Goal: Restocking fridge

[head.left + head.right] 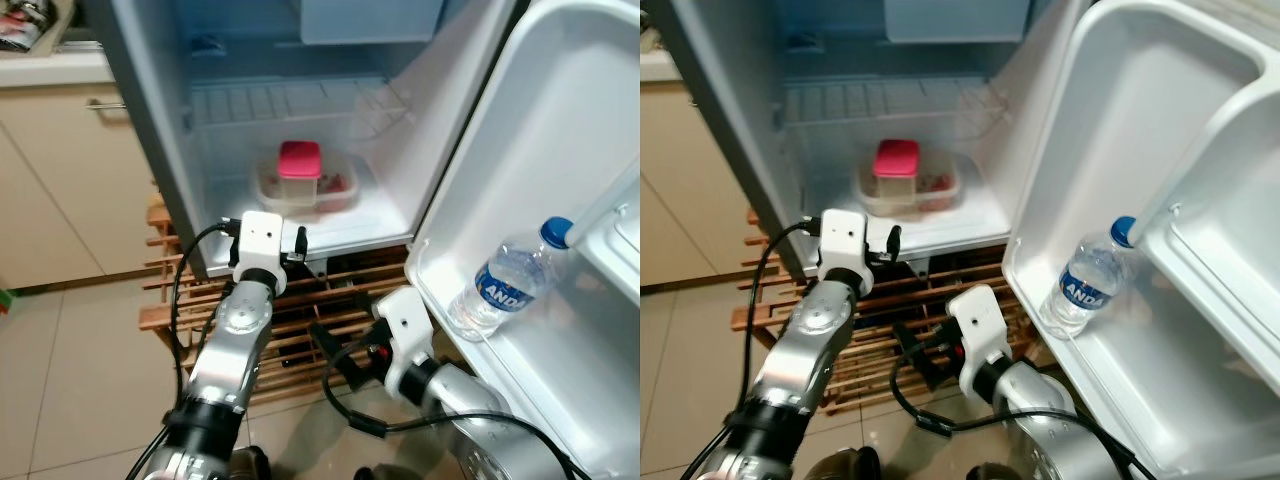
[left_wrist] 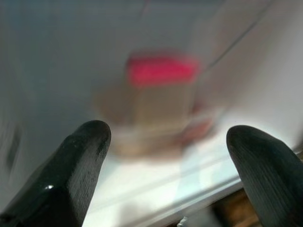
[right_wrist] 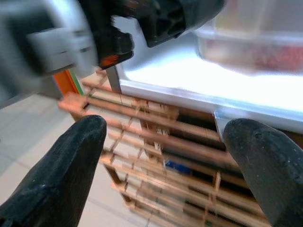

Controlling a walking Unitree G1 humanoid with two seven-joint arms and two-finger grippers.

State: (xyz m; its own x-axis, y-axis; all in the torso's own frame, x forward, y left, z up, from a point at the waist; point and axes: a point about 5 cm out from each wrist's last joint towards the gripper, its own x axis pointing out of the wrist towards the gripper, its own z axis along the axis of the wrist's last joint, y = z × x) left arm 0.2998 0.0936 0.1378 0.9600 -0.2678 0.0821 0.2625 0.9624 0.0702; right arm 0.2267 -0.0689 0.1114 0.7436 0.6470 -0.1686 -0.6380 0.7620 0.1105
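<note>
The left gripper [image 2: 165, 156], fingers wide apart and empty, faces the red-lidded box [image 1: 299, 172] inside the fridge [image 1: 330, 225]; the right gripper [image 3: 165, 156] also looks open, near the wooden rack [image 1: 330, 340].

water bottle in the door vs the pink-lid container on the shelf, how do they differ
The water bottle stands upright in the door shelf, while the pink-lidded container stands upright on a flat clear container inside the fridge. The water bottle has a blue cap and a blue label; the pink-lidded container has a square pink lid and no label. The water bottle is tall and slim, the pink-lidded container short and boxy. Both have see-through plastic bodies.
</note>
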